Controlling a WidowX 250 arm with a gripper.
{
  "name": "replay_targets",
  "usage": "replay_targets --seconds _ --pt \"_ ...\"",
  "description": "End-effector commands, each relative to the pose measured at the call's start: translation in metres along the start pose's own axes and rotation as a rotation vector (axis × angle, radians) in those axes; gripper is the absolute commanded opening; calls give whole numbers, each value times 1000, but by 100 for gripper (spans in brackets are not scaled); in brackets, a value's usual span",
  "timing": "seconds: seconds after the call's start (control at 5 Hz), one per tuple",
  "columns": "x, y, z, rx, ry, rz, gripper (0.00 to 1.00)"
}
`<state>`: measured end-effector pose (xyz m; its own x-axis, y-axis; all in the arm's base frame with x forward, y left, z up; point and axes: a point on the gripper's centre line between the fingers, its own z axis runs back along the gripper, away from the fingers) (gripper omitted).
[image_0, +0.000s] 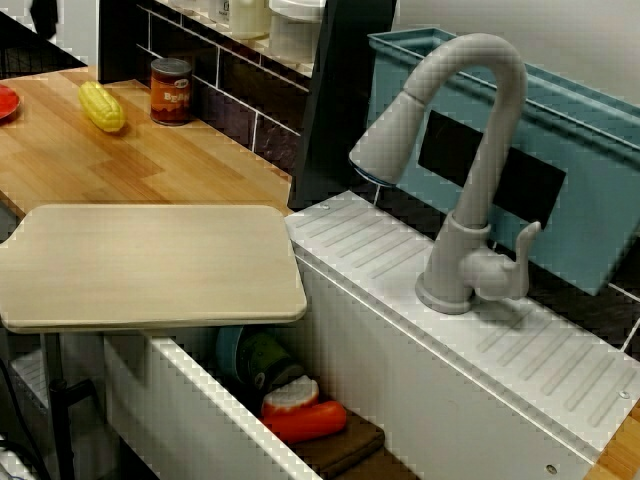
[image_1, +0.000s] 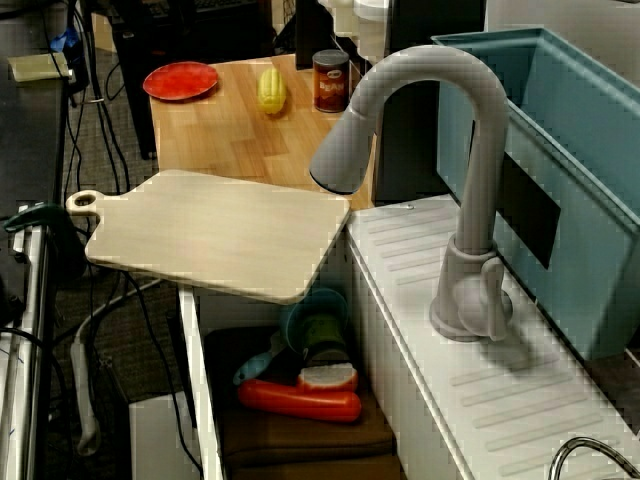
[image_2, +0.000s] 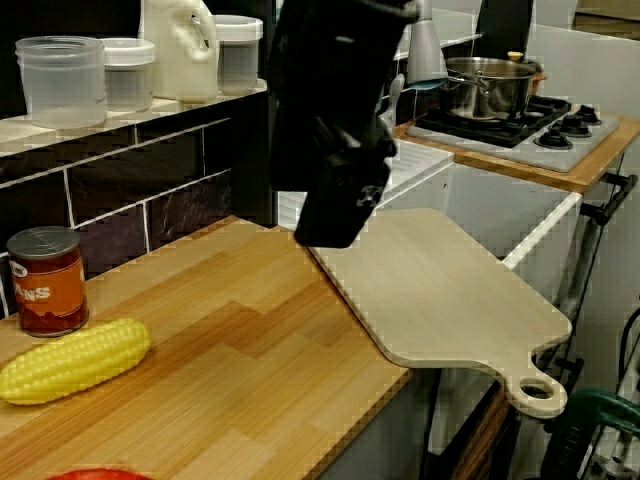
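Note:
My gripper (image_2: 332, 222) is the dark lower end of the black arm (image_0: 338, 100). It hangs well above the far end of the wooden counter (image_0: 110, 165), away from the pale cutting board (image_0: 150, 262) and the sink's ribbed rim (image_0: 380, 250). In the view from the counter side it is a dark mass, and its fingers cannot be made out. Nothing shows in its grasp. The board (image_2: 440, 290) lies flat and overhangs the sink, handle hole (image_2: 538, 392) outward. A yellow corn cob (image_2: 75, 360) and a red-labelled can (image_2: 47, 280) stand further along the counter.
A grey faucet (image_0: 470, 160) arches over the sink. Under the board, the basin holds a red vegetable (image_1: 300, 400), a green cup (image_1: 318, 330) and a brown cloth. Behind are a teal rack (image_0: 560, 150), a red plate (image_1: 181, 79), shelf jars (image_2: 60, 80) and a pot (image_2: 490, 85).

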<state>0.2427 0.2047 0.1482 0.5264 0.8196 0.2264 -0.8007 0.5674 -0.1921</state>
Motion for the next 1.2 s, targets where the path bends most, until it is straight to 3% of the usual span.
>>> replay_targets --seconds 0.0,0.2,0.4,0.8,1.0 --pt "18 -14 -11 6 -117 51 100" --pt "20 -17 -16 -1 -165 54 100" --pt "25 -19 -20 3 -166 61 100" --pt "47 -29 -46 83 -119 77 100" --pt "65 -31 -65 122 -66 113 100"
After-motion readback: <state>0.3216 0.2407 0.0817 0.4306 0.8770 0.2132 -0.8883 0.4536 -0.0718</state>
